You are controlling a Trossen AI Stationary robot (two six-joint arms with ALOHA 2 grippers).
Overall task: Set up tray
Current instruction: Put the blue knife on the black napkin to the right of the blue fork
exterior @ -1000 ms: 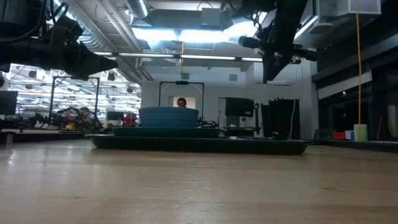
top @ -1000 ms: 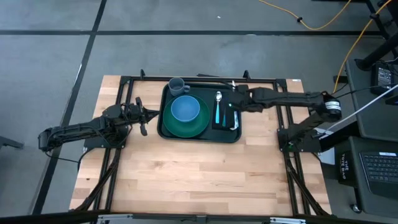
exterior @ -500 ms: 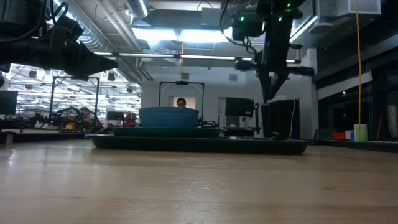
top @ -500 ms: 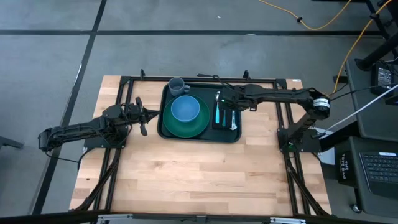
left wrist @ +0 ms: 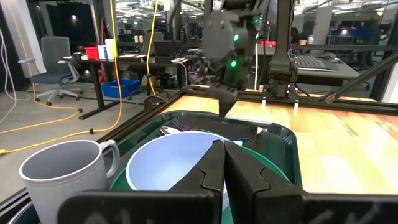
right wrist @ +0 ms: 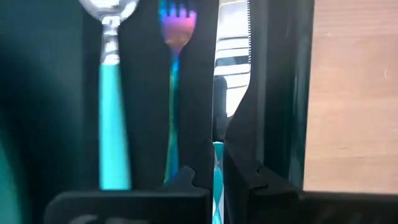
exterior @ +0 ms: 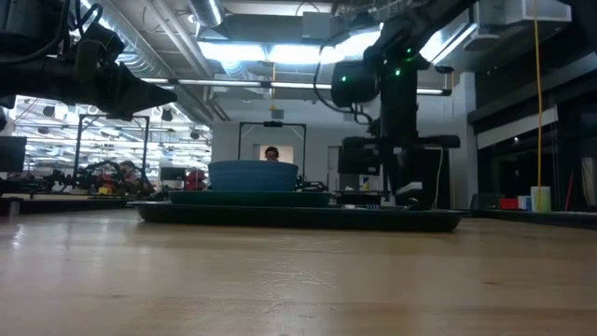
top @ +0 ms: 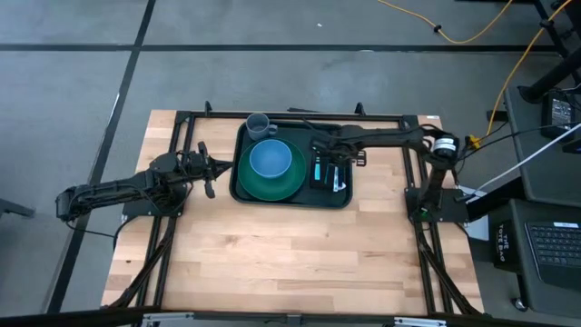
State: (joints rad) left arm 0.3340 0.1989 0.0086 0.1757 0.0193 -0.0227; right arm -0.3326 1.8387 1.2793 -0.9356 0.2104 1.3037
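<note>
The tray (top: pixel 292 198) lies at the far middle of the table (top: pixel 290 263), and everything else is placed from it. A green plate (top: pixel 269 184) fills the tray's left part, with a blue bowl (top: pixel 270 159) sitting on it. A grey mug (top: pixel 259 124) stands in the tray's far left corner, just beyond the bowl. On the tray's right part lies a black napkin (top: pixel 321 182) carrying a spoon (right wrist: pixel 111 93), a fork (right wrist: pixel 176 81) and a knife (right wrist: pixel 231 43) side by side (the spoon and fork have teal handles).

The right gripper (top: pixel 331 162) is low over the napkin, its arm reaching in from the tray's right. In its wrist view its fingers (right wrist: pixel 239 149) stand a narrow gap apart, one on either side of the knife's teal handle; whether they press it cannot be told.

The left gripper (top: pixel 208 173) waits just off the tray's left edge, above the table, jaws closed together on nothing.
</note>
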